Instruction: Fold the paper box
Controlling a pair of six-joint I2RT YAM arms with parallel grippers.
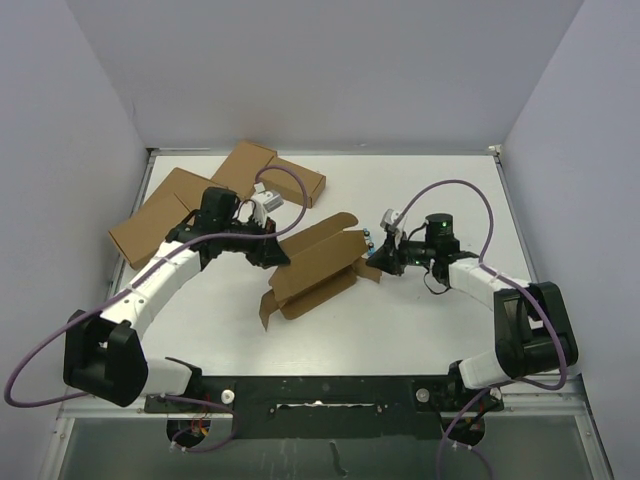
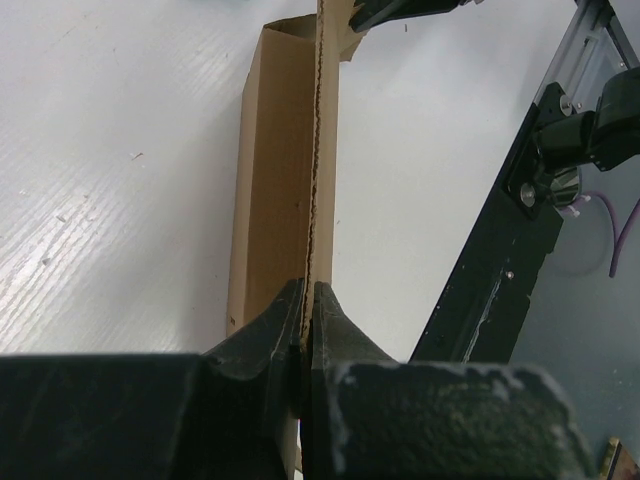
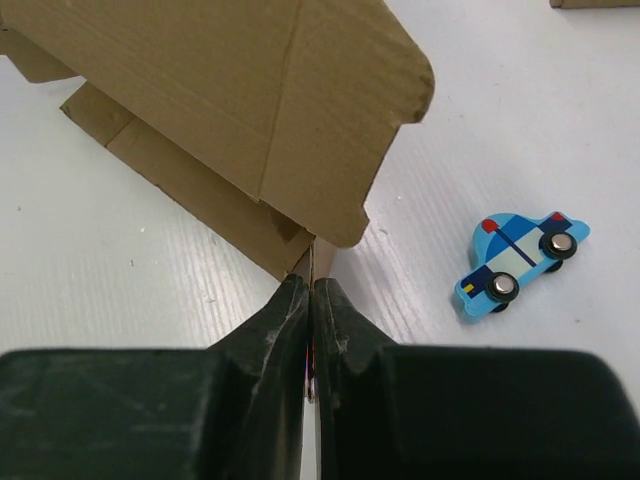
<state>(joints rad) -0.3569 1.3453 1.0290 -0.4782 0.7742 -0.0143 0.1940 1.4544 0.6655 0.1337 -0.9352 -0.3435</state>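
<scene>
The paper box (image 1: 315, 265) is a brown die-cut cardboard piece, partly folded, lying mid-table between the two arms. My left gripper (image 1: 276, 254) is shut on the box's left edge; in the left wrist view the fingers (image 2: 345, 335) pinch a thin upright panel (image 2: 320, 150) edge-on. My right gripper (image 1: 378, 262) is shut on a small tab at the box's right end; in the right wrist view the tab (image 3: 322, 255) sits between the jaws, under a large flap (image 3: 250, 90).
Several brown cartons (image 1: 215, 190) lie clustered at the back left, behind my left arm. A small blue toy car (image 3: 520, 262) lies on the table just behind the right gripper's fingers. White walls enclose the table; a black rail (image 2: 500, 270) runs along the near edge.
</scene>
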